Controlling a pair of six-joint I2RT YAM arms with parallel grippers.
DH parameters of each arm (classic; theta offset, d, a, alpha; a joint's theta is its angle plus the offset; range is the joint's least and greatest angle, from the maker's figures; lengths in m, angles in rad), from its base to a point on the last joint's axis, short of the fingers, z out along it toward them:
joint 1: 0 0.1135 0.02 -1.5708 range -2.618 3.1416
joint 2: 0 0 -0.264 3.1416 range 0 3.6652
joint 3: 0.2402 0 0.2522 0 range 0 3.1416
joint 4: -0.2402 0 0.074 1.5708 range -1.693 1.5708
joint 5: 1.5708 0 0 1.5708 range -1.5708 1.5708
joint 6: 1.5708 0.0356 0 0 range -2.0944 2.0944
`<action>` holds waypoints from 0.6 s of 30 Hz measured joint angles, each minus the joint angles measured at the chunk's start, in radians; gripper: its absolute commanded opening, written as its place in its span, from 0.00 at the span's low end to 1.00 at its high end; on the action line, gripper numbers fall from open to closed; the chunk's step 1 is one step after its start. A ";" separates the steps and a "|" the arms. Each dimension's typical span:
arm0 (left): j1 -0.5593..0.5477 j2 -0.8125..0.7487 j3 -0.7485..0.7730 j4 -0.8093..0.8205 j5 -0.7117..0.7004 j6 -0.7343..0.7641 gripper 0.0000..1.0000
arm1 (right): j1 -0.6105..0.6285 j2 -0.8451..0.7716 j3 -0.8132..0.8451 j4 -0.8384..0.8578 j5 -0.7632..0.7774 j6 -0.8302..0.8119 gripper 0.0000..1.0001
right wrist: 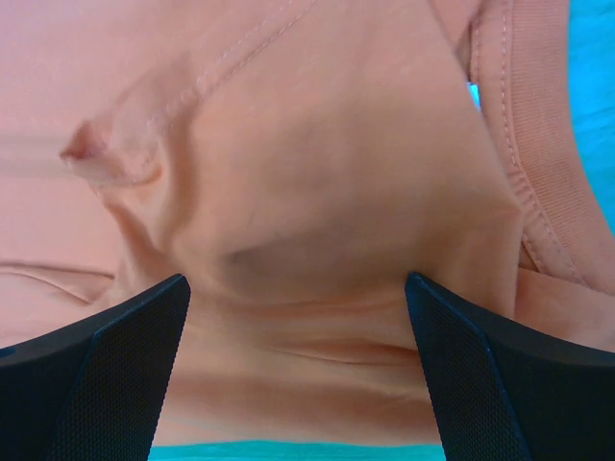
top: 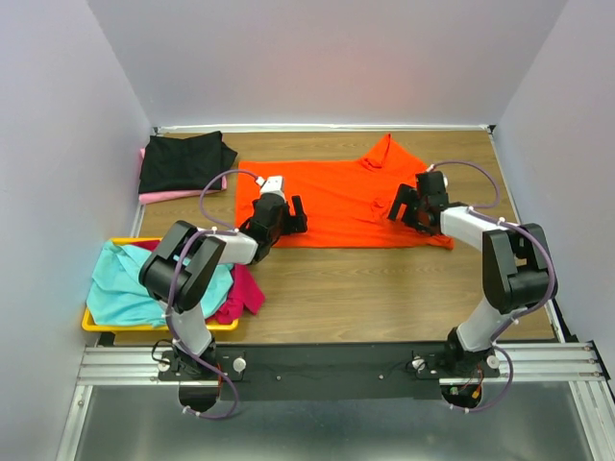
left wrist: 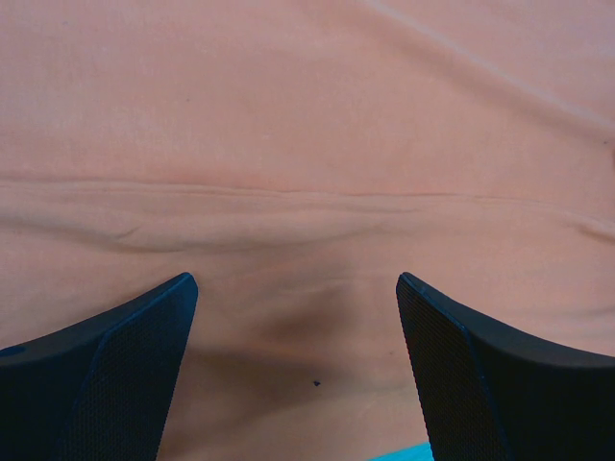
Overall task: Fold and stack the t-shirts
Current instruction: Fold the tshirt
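From above, the orange t-shirt (top: 336, 197) lies flat, its long axis running left to right. My left gripper (top: 291, 215) is over its left end, my right gripper (top: 404, 206) over its right end.

Left wrist: jaws spread, holding nothing, cloth directly beneath.

Right wrist: jaws also spread and empty, with a raised pucker of the shirt between them and the collar (right wrist: 538, 144) just to the right.
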 measured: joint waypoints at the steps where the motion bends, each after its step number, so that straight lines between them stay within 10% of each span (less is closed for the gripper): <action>1: 0.000 0.002 0.000 0.008 0.000 0.000 0.92 | -0.017 0.000 0.000 0.006 -0.012 0.007 1.00; 18: -0.078 0.014 -0.057 0.134 0.000 -0.030 0.92 | -0.237 -0.071 -0.106 0.097 -0.138 0.099 1.00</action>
